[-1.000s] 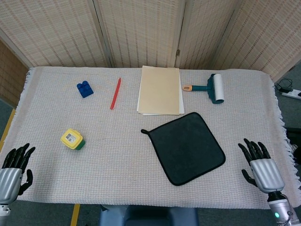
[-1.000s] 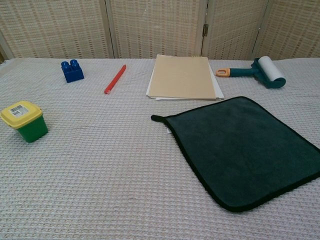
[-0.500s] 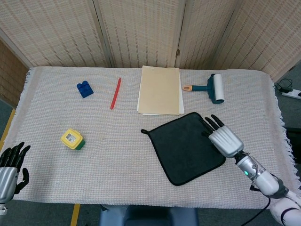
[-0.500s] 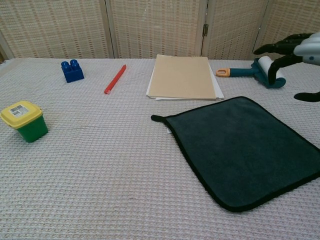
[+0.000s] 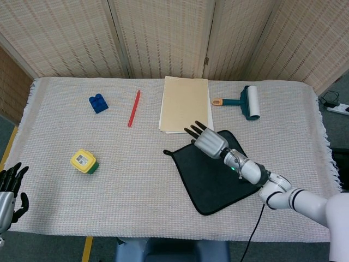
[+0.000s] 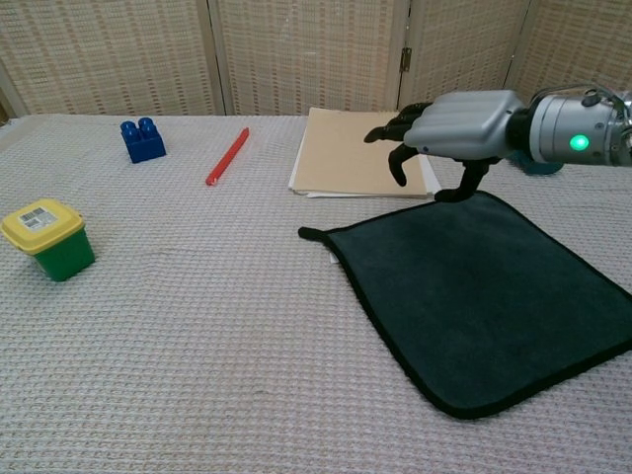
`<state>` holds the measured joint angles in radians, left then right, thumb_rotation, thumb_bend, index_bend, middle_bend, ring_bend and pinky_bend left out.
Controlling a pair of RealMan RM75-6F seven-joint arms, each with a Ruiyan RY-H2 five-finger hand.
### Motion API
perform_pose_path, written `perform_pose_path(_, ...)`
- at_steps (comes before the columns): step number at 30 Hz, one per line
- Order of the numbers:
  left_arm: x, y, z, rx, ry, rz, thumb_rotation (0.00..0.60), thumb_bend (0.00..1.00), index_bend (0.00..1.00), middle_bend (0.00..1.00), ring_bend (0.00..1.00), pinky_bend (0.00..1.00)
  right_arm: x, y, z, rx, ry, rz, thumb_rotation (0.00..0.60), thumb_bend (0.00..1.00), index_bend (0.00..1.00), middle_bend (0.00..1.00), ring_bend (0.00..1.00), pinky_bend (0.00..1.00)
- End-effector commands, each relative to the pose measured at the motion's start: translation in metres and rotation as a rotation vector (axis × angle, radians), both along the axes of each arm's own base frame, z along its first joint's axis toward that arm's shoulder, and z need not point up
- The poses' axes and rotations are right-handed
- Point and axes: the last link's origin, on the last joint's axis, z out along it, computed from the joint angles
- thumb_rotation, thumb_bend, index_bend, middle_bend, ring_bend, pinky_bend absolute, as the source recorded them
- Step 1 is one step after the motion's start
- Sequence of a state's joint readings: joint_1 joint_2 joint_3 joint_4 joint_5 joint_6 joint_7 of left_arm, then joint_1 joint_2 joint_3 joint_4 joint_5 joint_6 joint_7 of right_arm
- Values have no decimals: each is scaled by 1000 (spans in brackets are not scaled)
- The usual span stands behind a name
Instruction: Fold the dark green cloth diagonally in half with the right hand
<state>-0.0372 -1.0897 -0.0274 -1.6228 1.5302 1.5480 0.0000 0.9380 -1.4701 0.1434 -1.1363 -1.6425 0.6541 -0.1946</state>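
Note:
The dark green cloth (image 5: 210, 177) (image 6: 474, 296) lies flat on the table as a tilted square, its loop corner pointing left. My right hand (image 5: 206, 141) (image 6: 449, 128) hovers above the cloth's far part, fingers apart and reaching toward the left, holding nothing. It casts no visible contact on the fabric. My left hand (image 5: 8, 194) shows at the table's near left edge in the head view, fingers spread and empty; the chest view does not show it.
A tan folder (image 5: 185, 103) (image 6: 360, 150) lies just beyond the cloth. A lint roller (image 5: 248, 102) sits at the back right. A red pen (image 5: 134, 108) (image 6: 227, 155), a blue brick (image 5: 98, 102) (image 6: 143, 139) and a yellow-lidded green tub (image 5: 84, 161) (image 6: 49, 239) stand on the left.
My right hand has swept from the near right edge leftward and forward, now over the cloth's far side. The left hand has barely moved. The cloth has not moved.

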Motion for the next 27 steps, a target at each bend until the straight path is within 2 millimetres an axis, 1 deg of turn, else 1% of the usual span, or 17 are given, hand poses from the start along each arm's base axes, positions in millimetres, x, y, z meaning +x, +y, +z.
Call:
perform_pose_path(1,-1,1,1,0,-1,5,600,823,0,7,0,0,7,-4,-24,47,0,4,600,424,392,0,0,0)
perform_pose_path(6,-3,3,3,5,-5,14,600,823,0,7,0,0,19,-12,-44,75,-28,15,600,426,401,0,0,0)
perform_pose_path(17,-8,6,6,17,-13,37,600,822,0,7,0,0,44,-22,-86,149,-100,-2,600,426,401,0,0,0)
perform_pose_path(23,-10,6,9,22,-17,44,600,823,0,7,0,0,55,-24,-102,175,-102,5,600,426,401,0,0,0)
perform_pose_path(27,-11,6,11,28,-23,50,600,822,0,7,0,0,61,-24,-110,185,-107,7,600,426,401,0,0,0)
